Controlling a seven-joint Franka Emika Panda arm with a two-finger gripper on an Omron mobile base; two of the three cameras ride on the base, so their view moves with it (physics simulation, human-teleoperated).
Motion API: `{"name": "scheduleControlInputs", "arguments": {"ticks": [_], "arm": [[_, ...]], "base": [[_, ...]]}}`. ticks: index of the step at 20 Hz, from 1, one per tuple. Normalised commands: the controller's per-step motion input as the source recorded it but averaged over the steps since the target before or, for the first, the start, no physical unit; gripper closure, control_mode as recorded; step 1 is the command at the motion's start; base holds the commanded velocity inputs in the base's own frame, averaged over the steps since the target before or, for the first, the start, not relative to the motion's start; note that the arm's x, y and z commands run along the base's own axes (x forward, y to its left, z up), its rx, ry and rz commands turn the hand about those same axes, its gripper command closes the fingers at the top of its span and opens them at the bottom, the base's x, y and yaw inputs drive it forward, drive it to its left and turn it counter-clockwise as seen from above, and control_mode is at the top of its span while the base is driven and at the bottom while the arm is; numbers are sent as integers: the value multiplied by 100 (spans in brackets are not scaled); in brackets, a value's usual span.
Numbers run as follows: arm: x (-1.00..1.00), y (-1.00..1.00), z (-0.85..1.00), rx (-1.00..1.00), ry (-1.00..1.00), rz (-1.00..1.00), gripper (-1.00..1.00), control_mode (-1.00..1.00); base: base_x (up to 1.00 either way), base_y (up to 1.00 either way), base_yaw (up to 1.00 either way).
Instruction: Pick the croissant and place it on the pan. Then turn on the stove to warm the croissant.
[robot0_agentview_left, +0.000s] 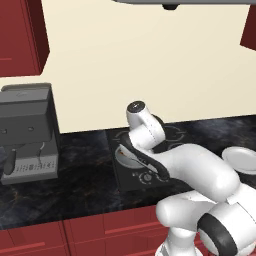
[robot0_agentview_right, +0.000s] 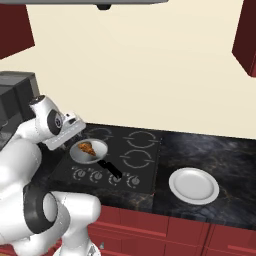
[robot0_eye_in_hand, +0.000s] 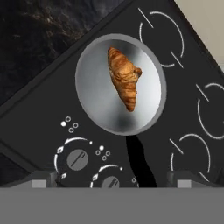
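The golden-brown croissant lies inside the round silver-grey pan. The pan sits on the front left burner of the black stove, its black handle pointing toward the knob row. Two round knobs show just below the pan. My gripper hovers above the pan and the knobs, open, with nothing between its fingers. In the left base view my arm covers most of the pan.
A round white plate rests on the dark counter right of the stove. A grey boxy coffee machine stands to the left. Red cabinets hang above, and red drawers run below the counter edge.
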Motion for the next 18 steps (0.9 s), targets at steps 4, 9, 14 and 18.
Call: {"name": "scheduleControlInputs", "arguments": {"ticks": [4,9,14,18], "arm": [[-31,2,0,0,-5,-15,-100,-100],[0,7,0,1,0,-2,-100,-100],[0,6,0,24,0,-15,-100,-100],[-8,0,0,16,0,-24,-100,-100]], "base": [[0,0,0],[0,0,0],[0,0,0],[0,0,0]]}}
